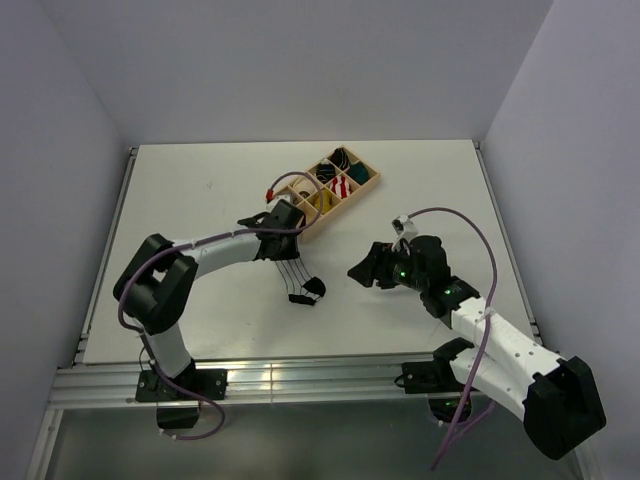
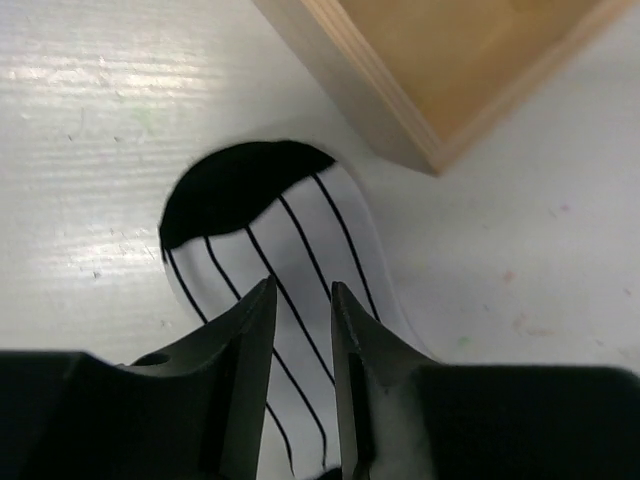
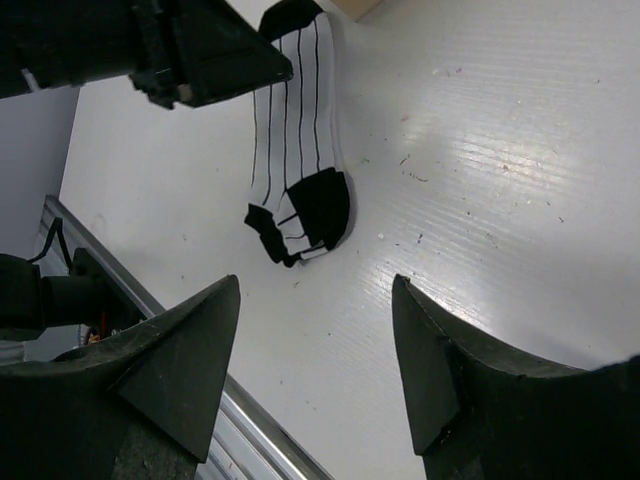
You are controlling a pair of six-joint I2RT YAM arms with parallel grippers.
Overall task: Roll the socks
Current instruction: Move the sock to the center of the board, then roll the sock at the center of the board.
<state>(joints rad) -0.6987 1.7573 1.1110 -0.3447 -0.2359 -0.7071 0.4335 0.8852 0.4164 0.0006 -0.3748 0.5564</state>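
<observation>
"What worries you from here?"

"Start at the near end. The striped sock lies flat on the table between the two arms, and its black toe end, towards us, looks doubled over. If the left gripper closes where it is, I reckon it nips one layer and drags the sock instead of rolling it. Or it shoves the sock against the wooden tray just beyond."

"And the right gripper?"

"Spread wide, holding nothing. It hovers to the right of the sock, near it but not touching."

"The left one?"

"Down over the sock's far end, by the black patch, fingers only a narrow slit apart. Flat stripes show between them, so nothing looks pinched."

"The other sock?"

"Farther back there's a yellow sock in a tray compartment, I think. It's too small to be sure."
</observation>
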